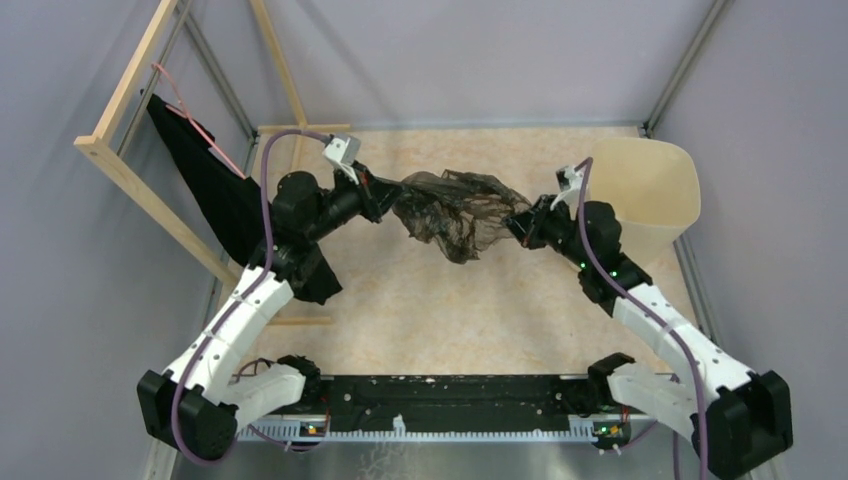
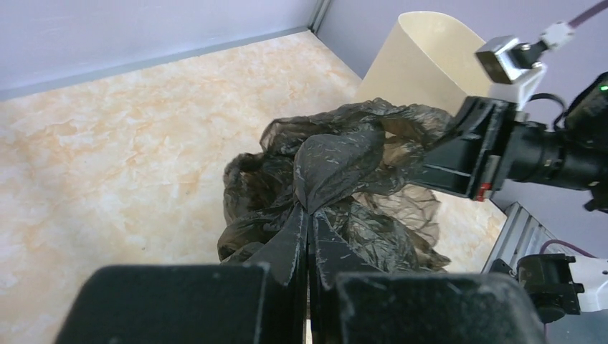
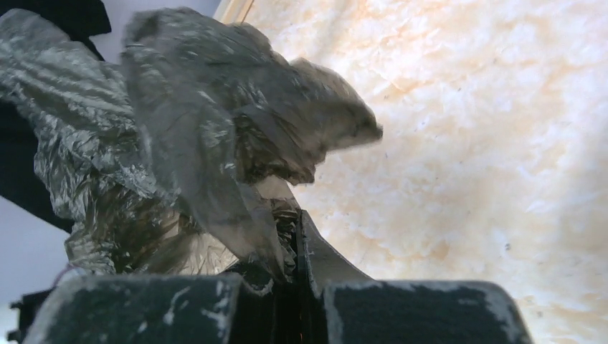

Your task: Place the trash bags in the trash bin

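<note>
The see-through dark brown trash bag point(image 1: 455, 212) hangs crumpled in the air between my two grippers, above the middle of the table. My left gripper point(image 1: 385, 197) is shut on its left end; in the left wrist view the closed fingers pinch the film point(image 2: 337, 179). My right gripper point(image 1: 520, 225) is shut on its right end; in the right wrist view the bag point(image 3: 179, 143) bunches over the closed fingers. The cream-beige trash bin point(image 1: 650, 190) stands at the far right, behind the right gripper, its opening tilted toward the arms. It also shows in the left wrist view point(image 2: 416, 57).
A matte black cloth point(image 1: 215, 195) hangs from a wooden frame point(image 1: 130, 110) at the far left. The table top point(image 1: 450, 310) is marbled beige. A black rail point(image 1: 440, 395) runs between the arm bases at the near edge. Grey walls close in all sides.
</note>
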You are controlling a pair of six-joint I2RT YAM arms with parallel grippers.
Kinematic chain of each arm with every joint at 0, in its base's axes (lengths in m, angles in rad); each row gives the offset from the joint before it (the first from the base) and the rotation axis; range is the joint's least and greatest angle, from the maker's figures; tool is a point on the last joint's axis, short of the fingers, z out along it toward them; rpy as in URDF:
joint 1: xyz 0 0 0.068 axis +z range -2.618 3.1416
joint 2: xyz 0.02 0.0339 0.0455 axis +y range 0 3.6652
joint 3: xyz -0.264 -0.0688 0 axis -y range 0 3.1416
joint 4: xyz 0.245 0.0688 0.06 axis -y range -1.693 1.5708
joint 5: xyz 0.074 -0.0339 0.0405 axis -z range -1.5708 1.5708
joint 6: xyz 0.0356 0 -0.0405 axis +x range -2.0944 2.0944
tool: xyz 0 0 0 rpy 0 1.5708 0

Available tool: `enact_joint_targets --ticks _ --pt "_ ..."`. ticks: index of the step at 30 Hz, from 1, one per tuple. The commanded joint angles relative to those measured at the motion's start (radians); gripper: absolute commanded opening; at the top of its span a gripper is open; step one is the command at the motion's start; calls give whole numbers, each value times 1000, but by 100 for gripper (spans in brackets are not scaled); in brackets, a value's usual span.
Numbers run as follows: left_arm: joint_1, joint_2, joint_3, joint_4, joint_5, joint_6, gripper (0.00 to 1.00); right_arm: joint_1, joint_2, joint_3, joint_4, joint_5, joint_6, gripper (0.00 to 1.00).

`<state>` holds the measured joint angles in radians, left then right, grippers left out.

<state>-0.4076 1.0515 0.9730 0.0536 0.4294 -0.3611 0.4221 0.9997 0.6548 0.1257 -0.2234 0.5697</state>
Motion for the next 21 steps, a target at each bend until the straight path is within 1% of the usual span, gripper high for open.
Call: enact_joint_targets --ticks 1,3,6,8,9,11,12,13,15,17,19,20,21 --pt "-2 -32 -15 76 18 37 0 -31 -106 71 -209 9 -224 0" --pt "-2 -46 -22 85 18 47 0 -87 -143 76 -243 -20 -232 0" --pt "-2 -70 -39 102 6 62 0 -191 -177 89 -267 -144 -171 0" --pt "-2 -85 -46 107 -7 68 0 -254 -179 113 -265 -294 -43 0" --pt "-2 -88 -50 111 -9 70 0 -265 -177 125 -240 -379 0 0" --pt "-2 -97 -52 118 -3 75 0 -267 -170 159 -201 -499 37 0" --pt "-2 -101 -51 119 4 77 0 -267 -170 179 -211 -521 32 0" --pt "-2 -109 -51 121 9 77 0 -267 -170 203 -242 -522 -8 0" --pt "-2 -131 -54 125 18 81 0 -267 -170 231 -333 -476 -83 0" --pt "-2 -166 -64 127 6 94 0 -267 -164 242 -395 -451 -110 0" --pt "-2 -215 -83 131 -67 107 0 -268 -161 226 -366 -511 -64 0" --pt "-2 -241 -95 134 -108 110 0 -269 -159 209 -316 -554 -11 0" --pt "-2 -271 -108 138 -156 113 0 -269 -153 193 -221 -607 57 0"
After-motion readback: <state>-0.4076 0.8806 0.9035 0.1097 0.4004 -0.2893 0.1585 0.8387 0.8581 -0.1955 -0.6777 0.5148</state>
